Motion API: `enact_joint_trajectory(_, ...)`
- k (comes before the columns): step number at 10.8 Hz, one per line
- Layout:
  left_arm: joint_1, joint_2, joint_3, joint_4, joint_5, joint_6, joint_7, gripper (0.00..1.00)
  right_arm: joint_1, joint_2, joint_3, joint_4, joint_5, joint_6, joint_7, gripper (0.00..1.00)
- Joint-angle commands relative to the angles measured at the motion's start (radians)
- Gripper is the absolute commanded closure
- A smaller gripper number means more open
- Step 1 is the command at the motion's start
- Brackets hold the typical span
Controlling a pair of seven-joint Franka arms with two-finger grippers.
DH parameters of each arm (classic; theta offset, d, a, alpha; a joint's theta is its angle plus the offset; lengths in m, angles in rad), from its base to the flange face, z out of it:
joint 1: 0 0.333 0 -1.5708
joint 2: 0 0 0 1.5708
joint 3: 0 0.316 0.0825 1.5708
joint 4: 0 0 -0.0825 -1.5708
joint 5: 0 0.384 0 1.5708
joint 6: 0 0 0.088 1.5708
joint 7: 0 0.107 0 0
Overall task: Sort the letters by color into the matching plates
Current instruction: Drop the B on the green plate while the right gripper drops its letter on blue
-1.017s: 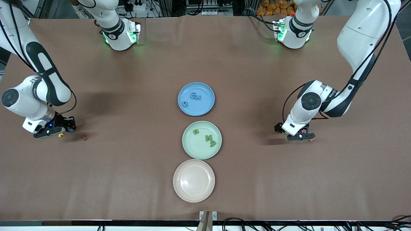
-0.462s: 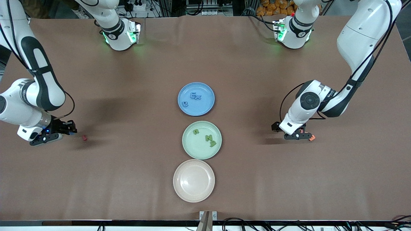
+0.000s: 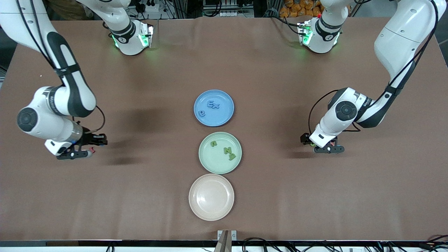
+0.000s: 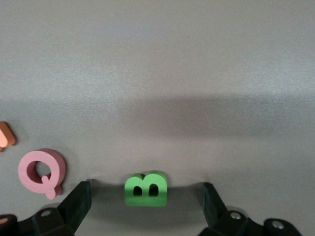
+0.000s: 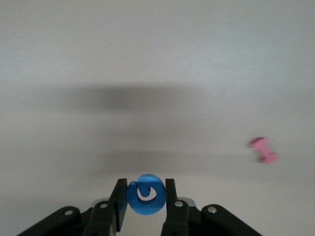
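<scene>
Lifted toward centre, right gripper (image 5: 146, 196) clamps one blue letter (image 5: 146, 194); left gripper (image 4: 146, 209) jaws straddle one green B (image 4: 146, 189), open.

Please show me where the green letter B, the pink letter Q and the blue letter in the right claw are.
green letter B (image 4: 146, 189), left wrist view, its front face
pink letter Q (image 4: 41, 170), left wrist view, its ring
blue letter (image 5: 145, 194), right wrist view, its rounded body

Robotics lab, plainly. Brown-covered tabletop (image 3: 147, 196) flanked by two white robot arms (image 3: 57, 101), bases (image 3: 131, 40) glowing green along the top edge. Aluminium framing, power strips and cable bundles (image 3: 224, 8) crowding the background. More black cables (image 3: 273, 241) trailing under the near edge, by a small camera mount (image 3: 226, 235).
</scene>
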Motion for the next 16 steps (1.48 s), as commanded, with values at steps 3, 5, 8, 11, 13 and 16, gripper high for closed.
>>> enact_joint_trajectory(3,0.01,0.0,-0.019,-0.002,-0.026,-0.007,0.027,1.0,0.08,0.003,0.196,-0.021,0.035,0.068,0.502,1.0)
enact_joint_trajectory(5,0.004,0.0,-0.019,-0.002,-0.026,-0.007,0.025,1.0,0.115,0.026,0.271,-0.021,0.035,0.112,0.674,1.0)
enact_joint_trajectory(8,0.001,-0.008,-0.023,0.004,-0.026,-0.009,0.024,1.0,0.273,0.069,0.282,-0.018,0.035,0.226,0.94,1.0)
enact_joint_trajectory(11,0.01,-0.011,-0.089,0.045,-0.078,-0.009,0.014,1.0,0.426,0.094,0.282,-0.015,0.018,0.267,1.181,1.0)
enact_joint_trajectory(13,-0.004,-0.011,-0.117,0.088,-0.153,-0.01,0.013,1.0,0.501,0.123,0.28,-0.011,0.014,0.301,1.276,1.0)
enact_joint_trajectory(16,-0.029,0.0,-0.152,0.137,-0.219,-0.009,0.002,1.0,0.523,0.129,0.282,-0.014,0.012,0.303,1.321,0.79)
